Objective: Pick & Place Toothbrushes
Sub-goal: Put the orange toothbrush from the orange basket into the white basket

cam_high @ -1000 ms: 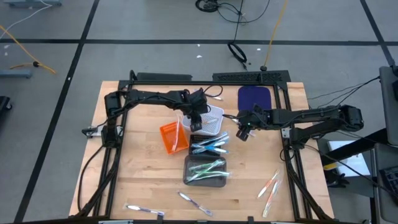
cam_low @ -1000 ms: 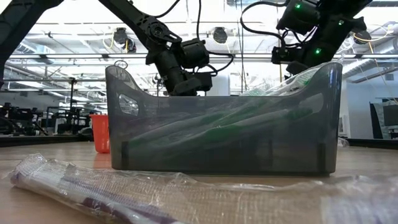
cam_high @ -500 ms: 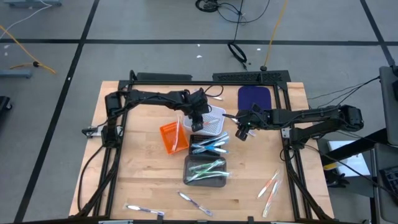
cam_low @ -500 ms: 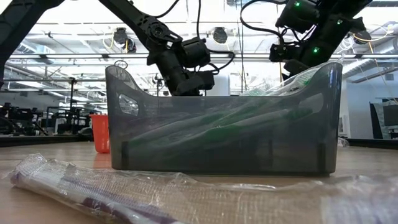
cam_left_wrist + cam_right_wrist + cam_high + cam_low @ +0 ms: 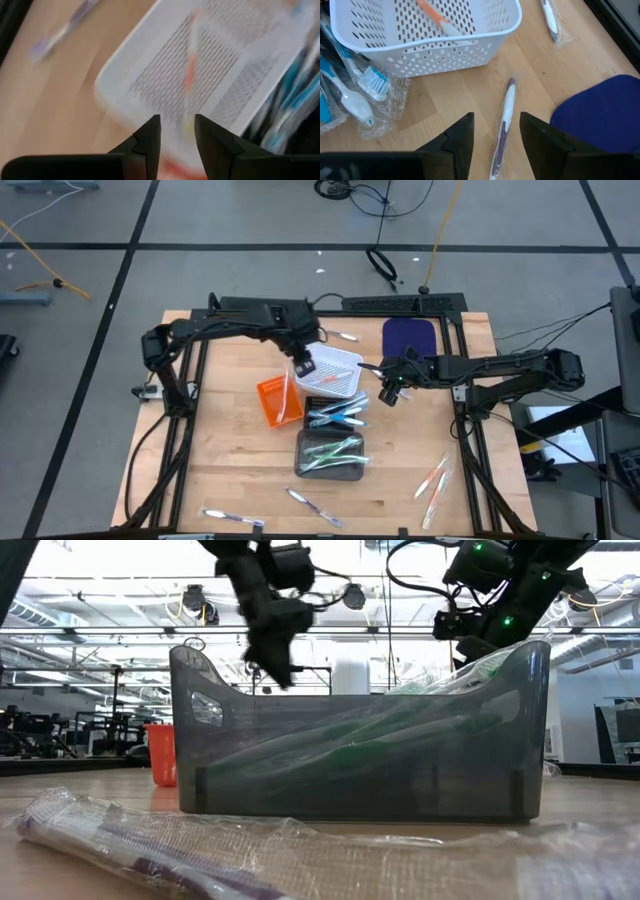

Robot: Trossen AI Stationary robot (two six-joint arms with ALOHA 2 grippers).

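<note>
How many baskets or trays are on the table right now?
4: the white mesh basket, the orange bin beside it, a tray of blue toothbrushes at centre, and the grey tray of green ones nearest the front.

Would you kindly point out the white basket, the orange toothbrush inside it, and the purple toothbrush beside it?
white basket (image 5: 445, 55): right wrist view, perforated side wall.
orange toothbrush (image 5: 436, 20): right wrist view, orange handle.
purple toothbrush (image 5: 504, 117): right wrist view, mid-handle.

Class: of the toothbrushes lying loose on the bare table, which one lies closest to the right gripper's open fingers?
The purple-and-white toothbrush between the white basket and the blue mat, directly ahead of the right gripper. The other loose ones lie farther off.
</note>
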